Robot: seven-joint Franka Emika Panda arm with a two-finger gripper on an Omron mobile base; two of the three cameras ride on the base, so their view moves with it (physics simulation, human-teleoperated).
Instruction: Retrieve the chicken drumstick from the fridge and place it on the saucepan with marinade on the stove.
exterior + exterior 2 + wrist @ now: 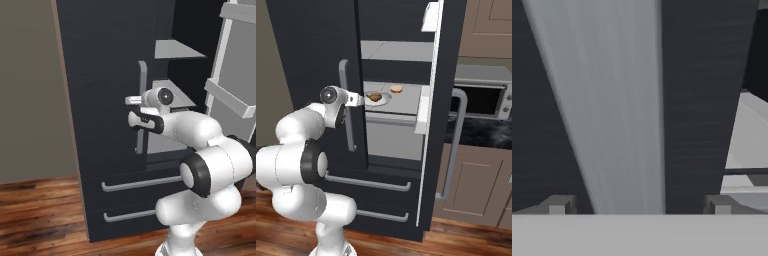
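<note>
At the far left of the left base view a plain beige wall [30, 90] stands over a wooden floor [40, 210]. Next comes the fridge [100, 75], tall and black, with its left door shut and its right door [438, 115] swung wide, so the grey shelves inside are open to view. Two lower drawers [120, 200] with grey bar pulls sit under the doors.

The claw [639, 205] is at the left door's grey bar handle [612, 110]. In the hand view the two small grey fingertips [559, 204] stand spread wide, one on each side of the handle, which runs up between them as a broad pale band; they look apart from it, though this close and blurred I cannot be sure they are not brushing it. In the right base view the hand reaches in from the left, level with the middle shelf [406, 92], its tip at the edge of the shut door.

Further right in that view, on the middle shelf, a white round plate [384, 101] carries a small brownish lump, probably the chicken drumstick [375, 97], too small to make out its shape. Just beside it to the right lies a small round tan bun-like item [397, 89] on the same shelf. Nothing is pinched in the claw.

Past the open door, at the right, a microwave [483, 95] sits on a dark counter [481, 132] above wooden cabinets [481, 190].
</note>
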